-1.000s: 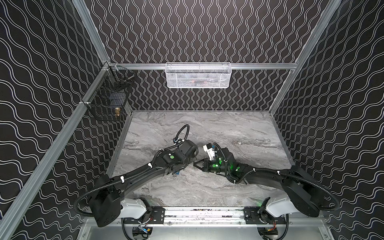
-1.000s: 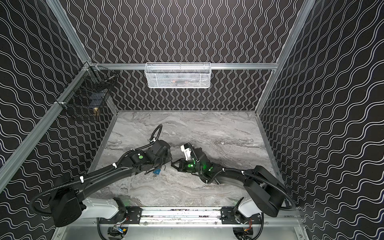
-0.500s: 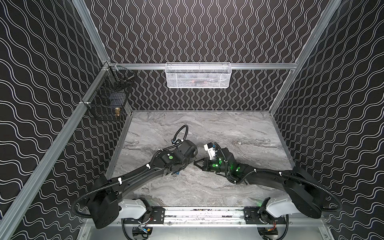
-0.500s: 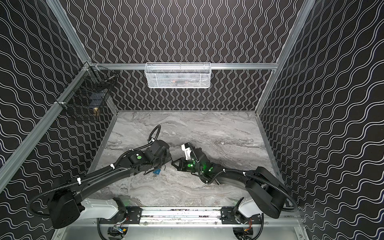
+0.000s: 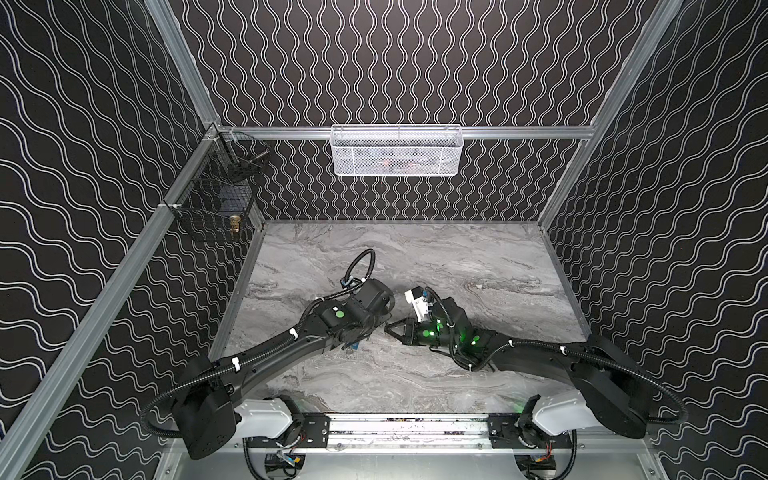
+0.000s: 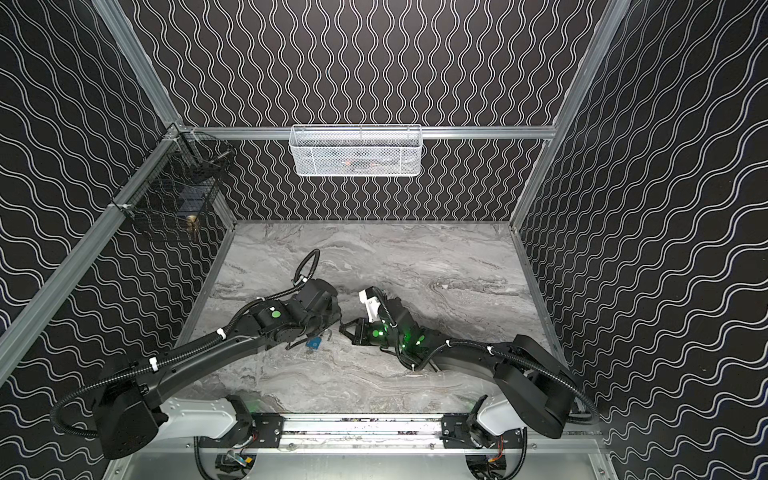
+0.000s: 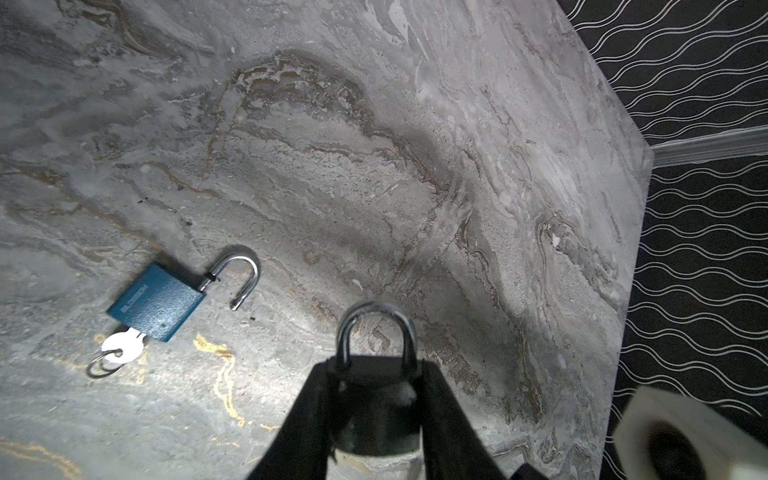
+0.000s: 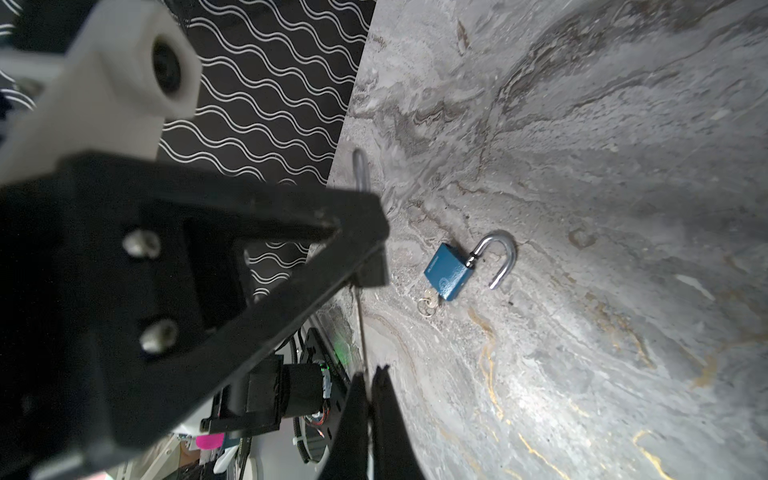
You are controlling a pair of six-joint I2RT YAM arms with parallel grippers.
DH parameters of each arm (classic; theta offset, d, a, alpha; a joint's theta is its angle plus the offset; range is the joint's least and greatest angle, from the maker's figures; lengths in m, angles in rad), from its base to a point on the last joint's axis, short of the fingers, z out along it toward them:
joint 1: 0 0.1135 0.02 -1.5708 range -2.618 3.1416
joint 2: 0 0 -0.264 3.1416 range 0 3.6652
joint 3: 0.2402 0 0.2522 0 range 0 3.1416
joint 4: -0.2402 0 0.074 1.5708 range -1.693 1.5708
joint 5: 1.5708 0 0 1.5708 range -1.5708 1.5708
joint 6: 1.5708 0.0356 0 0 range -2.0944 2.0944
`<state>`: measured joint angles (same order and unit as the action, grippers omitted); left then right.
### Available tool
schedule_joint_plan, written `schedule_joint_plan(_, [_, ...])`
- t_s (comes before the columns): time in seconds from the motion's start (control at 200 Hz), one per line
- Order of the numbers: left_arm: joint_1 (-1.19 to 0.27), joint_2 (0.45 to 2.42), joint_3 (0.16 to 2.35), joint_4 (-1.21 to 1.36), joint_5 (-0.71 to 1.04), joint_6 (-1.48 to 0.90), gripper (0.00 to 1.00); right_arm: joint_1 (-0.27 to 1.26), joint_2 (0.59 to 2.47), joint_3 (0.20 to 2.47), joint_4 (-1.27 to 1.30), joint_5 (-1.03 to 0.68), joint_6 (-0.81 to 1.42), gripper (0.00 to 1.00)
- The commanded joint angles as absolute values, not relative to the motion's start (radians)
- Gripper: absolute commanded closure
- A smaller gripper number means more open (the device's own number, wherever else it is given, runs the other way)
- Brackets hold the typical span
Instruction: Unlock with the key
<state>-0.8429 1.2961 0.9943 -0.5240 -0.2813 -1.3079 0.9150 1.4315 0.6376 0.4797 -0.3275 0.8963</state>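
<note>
A robotics lab test cell: a closed booth whose walls point(image 5: 395, 62) are covered in black sheet printed with white wavy lines, held in a bare aluminium frame point(image 5: 519, 132). The bench point(image 5: 457, 257) is a grey marble-look slab. Two black robot arms, the left arm point(image 5: 270, 361) and the right arm point(image 5: 540, 361), are mounted on a metal rail point(image 5: 407, 428) along the front edge, with exposed cabling. A white mesh basket point(image 5: 397, 151) and a black wire basket point(image 5: 212, 208) hang from the frame
</note>
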Motion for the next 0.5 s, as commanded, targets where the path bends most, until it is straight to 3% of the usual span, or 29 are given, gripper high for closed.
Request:
schedule_joint_plan(0.0, [-0.842, 1.290, 1.000, -0.493, -0.310, -1.326, 0.97, 0.920, 1.430, 0.639, 0.479, -0.347, 0.881, 1.00])
schedule_joint_plan(0.495, [-0.842, 1.281, 1.003, -0.505, -0.305, -1.304, 0.98, 0.909, 1.468, 0.658, 0.510, -0.335, 0.898, 1.00])
